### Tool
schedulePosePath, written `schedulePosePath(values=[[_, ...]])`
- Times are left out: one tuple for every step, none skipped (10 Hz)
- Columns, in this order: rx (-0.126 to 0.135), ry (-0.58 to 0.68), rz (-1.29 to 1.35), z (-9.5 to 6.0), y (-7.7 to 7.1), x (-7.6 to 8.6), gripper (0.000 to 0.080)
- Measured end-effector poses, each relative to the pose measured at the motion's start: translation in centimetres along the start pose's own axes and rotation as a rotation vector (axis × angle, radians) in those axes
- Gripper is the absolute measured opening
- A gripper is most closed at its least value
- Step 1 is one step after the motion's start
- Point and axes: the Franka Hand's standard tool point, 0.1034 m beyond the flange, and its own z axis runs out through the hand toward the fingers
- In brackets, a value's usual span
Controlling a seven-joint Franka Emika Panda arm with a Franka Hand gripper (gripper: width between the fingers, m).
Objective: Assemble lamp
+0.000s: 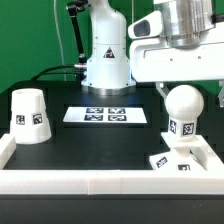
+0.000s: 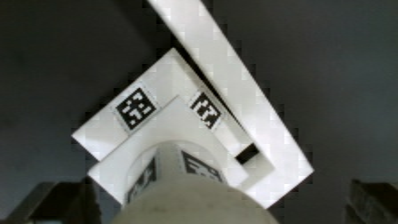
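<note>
A black table fills the scene before a green backdrop, with white rails along its near edge. The marker board lies flat in the middle, in front of the arm's white pedestal.

The lamp's flat square base sits in the near corner on the exterior view's right, close against the rails. The bulb stands on it with its long axis straight up: round head on top, tagged stem pointing down into the base. Whether the stem is fully seated I cannot tell.

The shade is well apart from both, at the exterior view's left. It rests on its wide end with the narrow end up and a tag facing the camera.

The gripper hangs directly over the bulb. In the wrist view the camera looks down the bulb onto the base and a rail beyond it. There the gripper shows its two dark fingers spread wide on either side of the round head, with a gap to it on each side, so the claw is apart and grips nothing.
</note>
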Motion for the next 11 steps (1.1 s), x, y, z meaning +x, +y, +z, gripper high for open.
schedulePosePath(values=[[-0.003,0.002,-0.091,0.0,0.1,0.1,0.0698],[-0.019,0.012,-0.228,-0.1,0.3,0.3,0.0698],[-0.029,0.028,-0.374,-0.2,0.4,0.7,0.0698],[-0.038,0.040,-0.492,-0.3,0.5,1.0,0.0698],[-0.042,0.043,-0.593,-0.3,0.6,1.2,0.0698],[-0.053,0.042,-0.715,-0.3,0.9,1.4,0.0698],[-0.059,0.041,-0.789,-0.3,1.0,1.6,0.0698],[-0.065,0.039,-0.845,-0.3,1.1,1.6,0.0698],[-0.068,0.037,-0.917,-0.3,1.2,1.7,0.0698],[-0.071,0.035,-0.974,-0.3,1.2,1.7,0.0698],[-0.076,0.033,-1.038,-0.3,1.3,1.8,0.0698]])
